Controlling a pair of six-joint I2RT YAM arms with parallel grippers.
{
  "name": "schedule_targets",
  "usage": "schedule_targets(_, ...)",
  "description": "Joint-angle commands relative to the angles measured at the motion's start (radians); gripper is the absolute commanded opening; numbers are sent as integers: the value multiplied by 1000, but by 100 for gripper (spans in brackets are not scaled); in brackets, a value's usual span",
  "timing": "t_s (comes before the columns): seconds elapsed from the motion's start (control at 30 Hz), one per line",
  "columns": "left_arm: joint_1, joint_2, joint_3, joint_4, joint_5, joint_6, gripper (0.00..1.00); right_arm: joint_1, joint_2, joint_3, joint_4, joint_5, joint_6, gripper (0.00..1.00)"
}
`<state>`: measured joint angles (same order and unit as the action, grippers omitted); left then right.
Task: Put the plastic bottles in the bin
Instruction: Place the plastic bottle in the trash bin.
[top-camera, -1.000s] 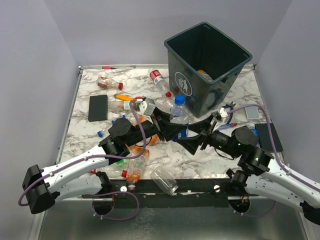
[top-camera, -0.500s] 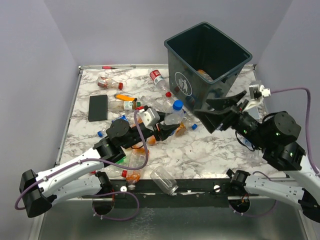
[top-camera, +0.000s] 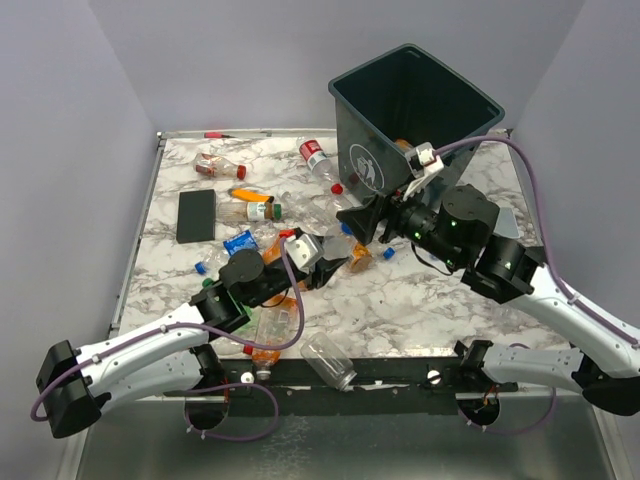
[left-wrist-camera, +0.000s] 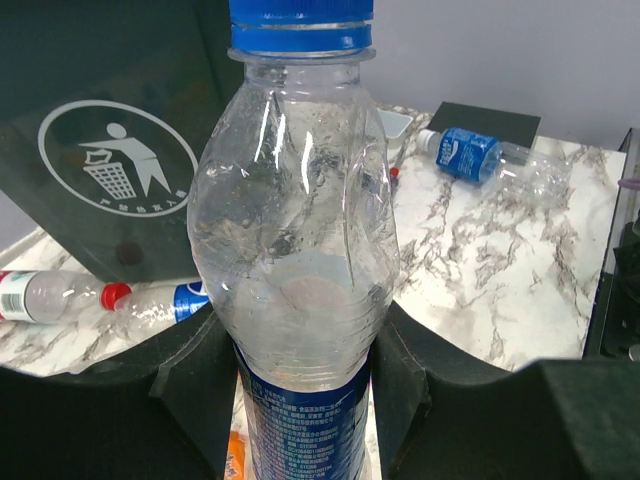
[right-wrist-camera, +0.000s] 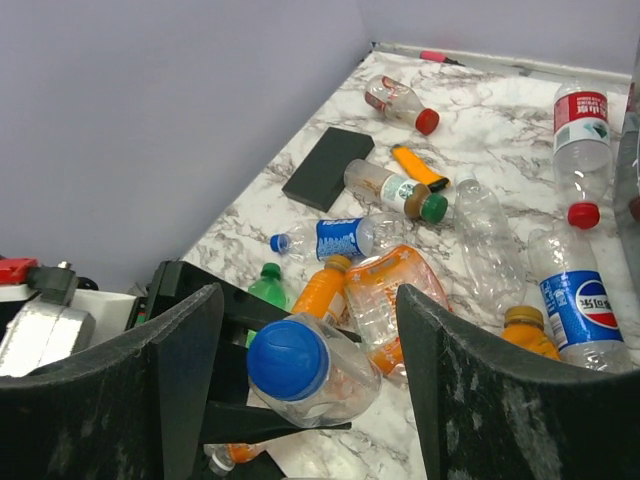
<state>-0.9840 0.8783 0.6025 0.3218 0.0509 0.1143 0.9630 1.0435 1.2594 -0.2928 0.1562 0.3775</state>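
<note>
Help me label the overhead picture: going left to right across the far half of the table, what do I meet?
Black pad → clear bottle with a green cap → red-labelled bottle → bin.

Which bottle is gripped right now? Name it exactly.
The clear bottle with the blue cap, clamped in the left gripper. The other bottles in view lie loose on the marble table, none of them gripped.
</note>
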Motion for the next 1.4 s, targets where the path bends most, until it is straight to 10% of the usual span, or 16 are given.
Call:
schedule_targets(0.0, -3, -32, -12, 66, -25, 0, 20, 8, 24, 25, -42, 7, 24, 72)
schedule_targets(0.63, -3, -61, -31, 79, -33, -27, 20, 8, 79, -20, -48, -29, 65, 44)
schedule_targets(0.87, -4, -60, -33, 79, -34, -31, 20, 8, 90, -30, -51, -37, 66, 75)
schedule_targets(1.1, -4, -57, -35, 79, -33, -37, 20, 8, 67, -53, -33, 6, 60, 27)
schedule_targets(1.2, -4, -55, -36, 79, -36, -45, 37, 8, 53, -55, -31, 23, 59, 1)
schedule_targets(1.37, -5, -64, -38, 80, -43, -70, 99, 8, 21, -16, -54, 68, 30, 1)
